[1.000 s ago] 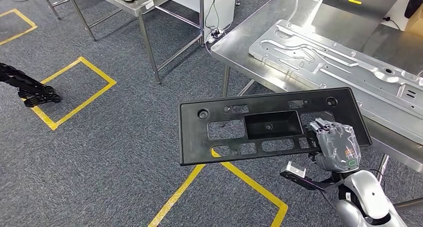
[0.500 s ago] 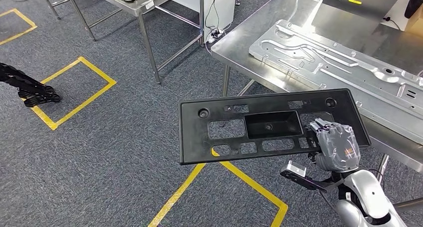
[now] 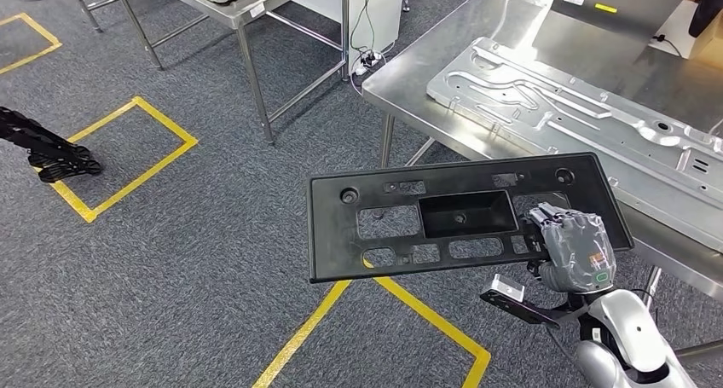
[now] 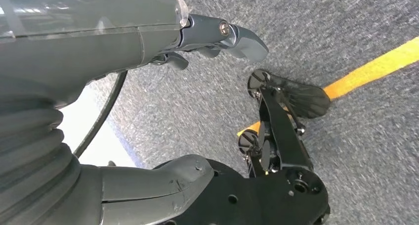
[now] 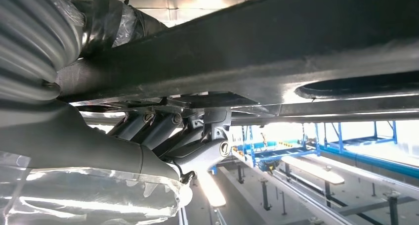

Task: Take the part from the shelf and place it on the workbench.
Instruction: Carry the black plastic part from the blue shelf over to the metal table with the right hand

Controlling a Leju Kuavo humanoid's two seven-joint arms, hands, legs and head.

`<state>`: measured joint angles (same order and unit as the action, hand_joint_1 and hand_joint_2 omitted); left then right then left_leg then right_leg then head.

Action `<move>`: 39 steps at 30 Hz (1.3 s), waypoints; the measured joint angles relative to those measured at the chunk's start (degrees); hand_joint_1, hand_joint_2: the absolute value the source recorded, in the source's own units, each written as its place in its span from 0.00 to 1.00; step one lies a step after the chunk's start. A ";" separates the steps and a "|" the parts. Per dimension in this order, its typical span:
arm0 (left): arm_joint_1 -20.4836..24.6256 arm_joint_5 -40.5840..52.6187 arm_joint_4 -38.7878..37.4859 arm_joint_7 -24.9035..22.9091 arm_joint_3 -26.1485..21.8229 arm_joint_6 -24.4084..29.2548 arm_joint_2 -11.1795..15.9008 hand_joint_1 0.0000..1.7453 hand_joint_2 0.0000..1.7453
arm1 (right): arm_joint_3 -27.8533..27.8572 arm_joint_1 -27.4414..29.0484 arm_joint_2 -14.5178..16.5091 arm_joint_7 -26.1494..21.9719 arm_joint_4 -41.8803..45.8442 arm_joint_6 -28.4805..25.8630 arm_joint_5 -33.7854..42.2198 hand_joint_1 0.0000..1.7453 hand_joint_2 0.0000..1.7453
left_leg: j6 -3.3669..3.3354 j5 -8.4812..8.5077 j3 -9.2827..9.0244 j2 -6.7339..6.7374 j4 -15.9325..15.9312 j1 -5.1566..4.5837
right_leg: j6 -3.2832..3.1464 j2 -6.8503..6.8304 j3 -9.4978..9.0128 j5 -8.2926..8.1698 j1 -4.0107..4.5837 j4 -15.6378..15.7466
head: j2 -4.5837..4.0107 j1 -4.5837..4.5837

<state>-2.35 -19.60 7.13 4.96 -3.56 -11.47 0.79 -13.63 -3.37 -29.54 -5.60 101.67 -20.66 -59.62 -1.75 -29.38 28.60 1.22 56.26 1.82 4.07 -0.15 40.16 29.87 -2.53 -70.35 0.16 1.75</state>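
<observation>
Grey carpet, steel bench (image 3: 409,64) shifted slightly by camera. Part (image 3: 460,217) unchanged, gripped by right hand (image 3: 573,250); left hand (image 4: 217,34) open and empty. Placement pending.

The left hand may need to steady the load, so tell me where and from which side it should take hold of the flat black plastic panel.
Grip the free short edge of the flat black plastic panel, opposite the right hand, coming from the robot's left. The panel lies roughly level and its left end overhangs the carpet unsupported. Its rim and the rectangular cut-outs near that end would probably let fingers wrap the edge.
</observation>
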 joint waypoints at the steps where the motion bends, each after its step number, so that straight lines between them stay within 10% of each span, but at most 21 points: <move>1: -0.02 0.02 0.00 0.03 0.01 -0.03 0.04 0.00 1.00 | -0.01 -0.03 0.01 -0.01 -0.05 0.02 0.03 1.00 1.00 | 0.50 -0.46 -0.24 -0.05 0.26 0.26 | 0.42 -0.14 -1.86 -1.92 -0.25 3.81 | 0.00 -0.01; 3: 0.01 0.04 0.00 0.12 0.03 -0.09 0.23 0.00 1.00 | -0.08 -0.17 -0.02 -0.05 -0.21 0.09 0.14 1.00 1.00 | 1.53 -1.33 -0.41 -0.16 0.92 0.31 | 0.32 -0.35 -4.60 -3.77 -0.16 9.52 | 0.01 -0.09; 8: 0.23 0.01 0.02 0.18 0.10 -0.09 0.26 0.00 1.00 | -0.11 -0.29 -0.15 -0.11 -0.45 0.23 0.44 1.00 1.00 | 2.77 -2.85 -0.42 -0.13 2.25 0.37 | -2.82 -0.04 -5.10 -2.50 0.32 10.09 | 0.02 -0.05; 12: 0.27 -0.11 0.04 0.10 0.21 -0.06 0.26 0.00 1.00 | -0.14 -0.57 -0.16 -0.31 -0.48 0.26 0.63 1.00 1.00 | 2.29 -8.20 7.42 -0.70 16.40 -0.03 | -4.47 0.02 -6.19 -1.66 1.12 10.21 | 0.01 -0.02; 14: 0.21 -0.13 0.04 0.08 0.26 -0.04 0.26 0.00 1.00 | -0.17 -0.56 -0.16 -0.41 -0.50 0.28 0.68 1.00 1.00 | 1.56 -7.09 10.39 -0.73 19.38 -0.46 | -4.93 0.23 -6.84 -1.16 1.77 10.20 | 0.01 -0.02; 17: 0.08 -0.14 0.04 0.04 0.28 0.01 0.31 0.00 1.00 | -0.18 -0.62 -0.15 -0.44 -0.51 0.31 0.79 1.00 1.00 | -0.42 0.27 8.14 -0.94 10.38 -1.46 | -5.04 0.61 -8.08 -0.29 2.46 10.21 | 0.01 -0.04; 19: 0.05 -0.14 0.04 0.01 0.30 0.08 0.39 0.00 1.00 | -0.20 -0.82 -0.13 -0.44 -0.56 0.38 0.91 1.00 1.00 | -1.17 2.15 6.36 -1.14 5.40 -2.04 | -4.72 0.83 -8.17 0.04 2.61 10.16 | 0.01 -0.04; 24: 0.02 -0.21 0.06 0.07 0.39 0.08 0.40 0.00 1.00 | -0.18 -1.00 -0.16 -0.46 -0.61 0.55 1.13 1.00 1.00 | -1.31 2.13 4.66 -1.13 2.07 -1.65 | -3.28 0.72 -7.44 1.30 2.25 8.84 | 0.02 -0.04; 27: -0.08 -0.25 0.07 0.08 0.43 0.06 0.37 0.00 1.00 | -0.16 -1.02 -0.19 -0.51 -0.64 0.79 1.28 1.00 1.00 | -1.50 1.90 3.81 -1.00 1.50 -1.52 | -2.50 0.54 -2.20 5.21 1.81 -0.65 | 0.01 -0.08; 29: -0.07 -0.27 0.07 0.09 0.46 0.05 0.30 0.00 1.00 | -0.16 -0.90 -0.19 -0.50 -0.74 0.95 1.31 1.00 1.00 | -1.41 1.38 3.27 -1.01 1.59 -1.45 | -2.05 0.48 0.28 4.73 1.38 -3.73 | 0.02 -0.09; 33: -0.07 -0.27 0.07 0.08 0.51 0.05 0.16 0.00 1.00 | -0.17 -0.96 -0.16 -0.56 -0.86 0.99 1.31 1.00 1.00 | -0.30 -0.27 1.81 -1.08 2.13 -1.23 | -1.60 0.10 -4.22 -2.74 0.99 7.72 | 0.02 -0.11; 39: 0.25 -0.29 0.13 0.07 0.73 0.05 0.15 0.00 1.00 | -0.14 -1.04 -0.19 -0.48 -0.93 1.05 1.45 1.00 1.00 | 1.30 -2.21 2.04 -0.94 3.83 -1.24 | -3.96 0.34 -5.77 -2.27 1.23 10.44 | 0.02 -0.03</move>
<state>-2.10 -19.89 7.25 5.03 -2.83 -11.42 0.94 -13.78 -4.42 -29.73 -6.08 100.74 -19.61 -58.17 -0.45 -31.59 30.64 0.28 60.10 0.58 0.11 0.18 34.39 27.60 -1.30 -59.91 0.17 1.73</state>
